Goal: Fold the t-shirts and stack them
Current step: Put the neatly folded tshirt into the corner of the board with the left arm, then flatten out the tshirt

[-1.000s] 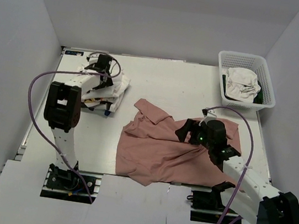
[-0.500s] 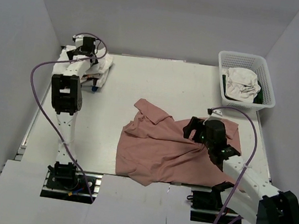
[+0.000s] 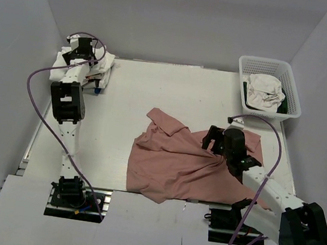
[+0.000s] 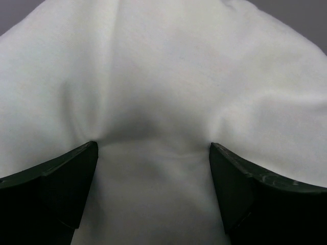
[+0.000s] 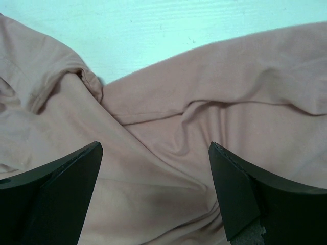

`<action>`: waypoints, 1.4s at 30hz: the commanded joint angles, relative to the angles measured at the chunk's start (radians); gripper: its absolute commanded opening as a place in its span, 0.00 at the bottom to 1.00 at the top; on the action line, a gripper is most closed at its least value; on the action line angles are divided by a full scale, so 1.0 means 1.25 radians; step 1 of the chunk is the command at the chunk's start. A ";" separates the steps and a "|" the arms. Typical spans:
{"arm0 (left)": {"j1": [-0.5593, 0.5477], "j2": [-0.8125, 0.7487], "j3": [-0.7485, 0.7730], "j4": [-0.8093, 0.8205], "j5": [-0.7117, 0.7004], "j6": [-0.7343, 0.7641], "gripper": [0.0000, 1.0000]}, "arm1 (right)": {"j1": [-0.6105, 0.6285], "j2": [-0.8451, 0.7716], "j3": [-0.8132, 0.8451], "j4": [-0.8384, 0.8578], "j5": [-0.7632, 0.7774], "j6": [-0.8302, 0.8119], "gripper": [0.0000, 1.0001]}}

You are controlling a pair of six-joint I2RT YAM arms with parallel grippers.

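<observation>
The crumpled dusty-pink cloth t-shirt [image 3: 169, 166] lies at the lower centre of the top view, its long side running left to right. The right gripper [image 3: 213, 142] is over its right part, jaws apart and empty. The left gripper [image 3: 82, 51], also spread wide, presses on the folded white t-shirts [image 3: 59, 72] at the upper left, well apart.

We see a white table [image 3: 173, 93]. A crumpled pink t-shirt [image 3: 169, 166] lies toward its near side, a pile of white t-shirts [image 3: 105, 65] at the far-left corner, and a basket [image 3: 272, 62] at the far-right corner.
</observation>
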 commanded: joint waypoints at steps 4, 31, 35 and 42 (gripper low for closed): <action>-0.003 -0.147 -0.028 -0.087 0.047 0.017 1.00 | 0.001 0.007 0.057 0.033 0.002 -0.005 0.90; -0.379 -0.475 -0.563 -0.124 0.365 -0.154 0.82 | -0.129 -0.012 0.136 -0.290 0.325 0.213 0.90; -0.403 -0.444 -0.574 -0.083 0.415 -0.137 0.80 | -0.166 0.020 0.134 -0.296 0.318 0.213 0.90; -0.435 -0.364 -0.557 -0.049 0.497 -0.121 0.72 | -0.245 0.061 0.126 -0.262 0.306 0.211 0.90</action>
